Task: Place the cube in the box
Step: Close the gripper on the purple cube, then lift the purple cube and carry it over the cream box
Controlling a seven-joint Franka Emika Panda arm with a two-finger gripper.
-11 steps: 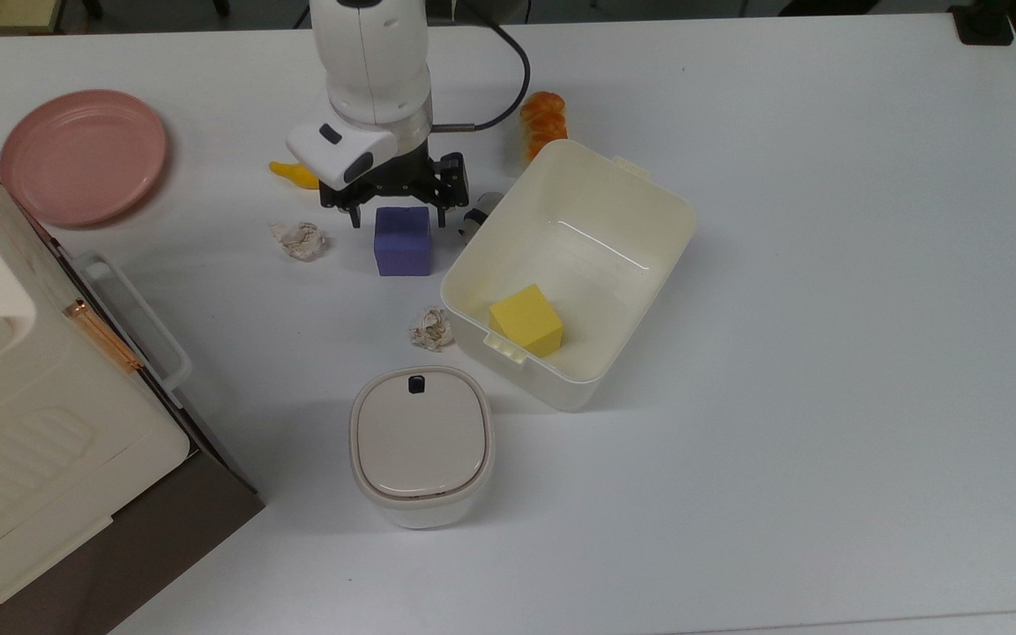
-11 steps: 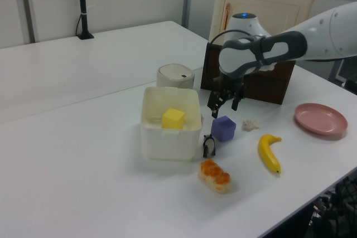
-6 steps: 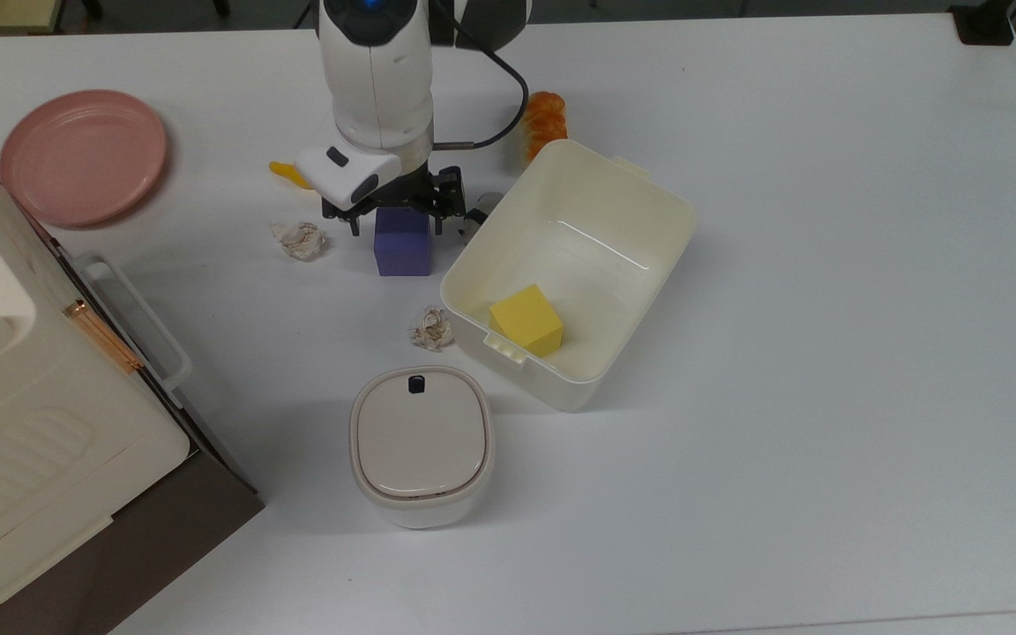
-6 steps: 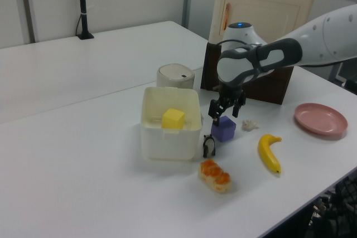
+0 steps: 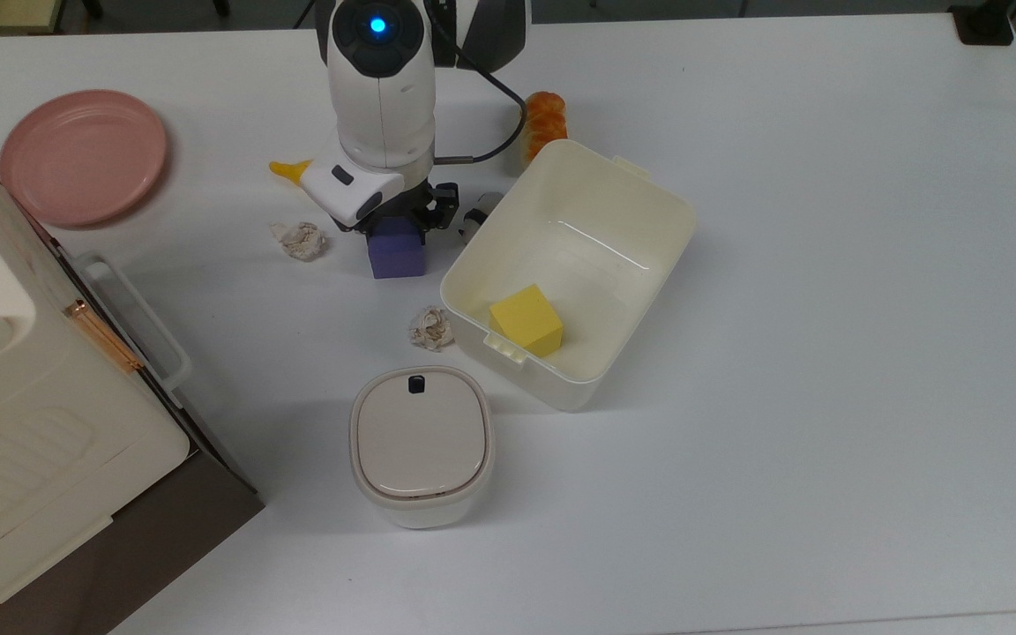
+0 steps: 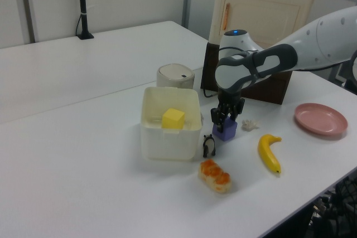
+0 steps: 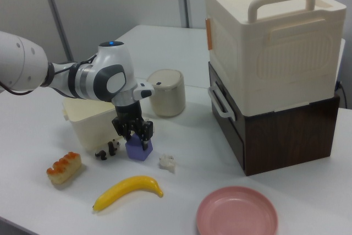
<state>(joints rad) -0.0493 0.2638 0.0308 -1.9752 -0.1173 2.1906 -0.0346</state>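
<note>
Matte blue-purple, the cube (image 5: 396,250) with slightly rounded edges sits on the white table (image 5: 825,353), just beside the outer wall of the large cream-white rectangular plastic tub, the box (image 5: 649,256), on the top view's left of it. The black two-finger gripper (image 6: 227,121) of the white robot arm (image 5: 381,79) is down over the cube, with one finger on each of two opposite sides; the fingers (image 7: 144,134) sit close against the cube's faces, though whether they press on it cannot be told. The cube's underside appears to rest on the table in the left view (image 6: 225,132) and the right view (image 7: 138,149). Inside the box, a yellow cube (image 5: 526,320) lies near the corner closest to the small rounded container with beige lid and black button (image 5: 421,444). A small black-and-white panda figure (image 6: 208,145) stands between the blue-purple cube and the box. Two crumpled scraps of paper lie on the table, one (image 5: 300,240) on the top view's left of the cube and one (image 5: 431,327) near the box's corner. A yellow banana (image 7: 128,190), an orange-topped pastry (image 7: 65,168) and a pink round plate (image 5: 83,155) lie further off. A big cream appliance with copper latch (image 7: 269,42) stands on a dark brown base (image 7: 286,130) at the table's edge.
</note>
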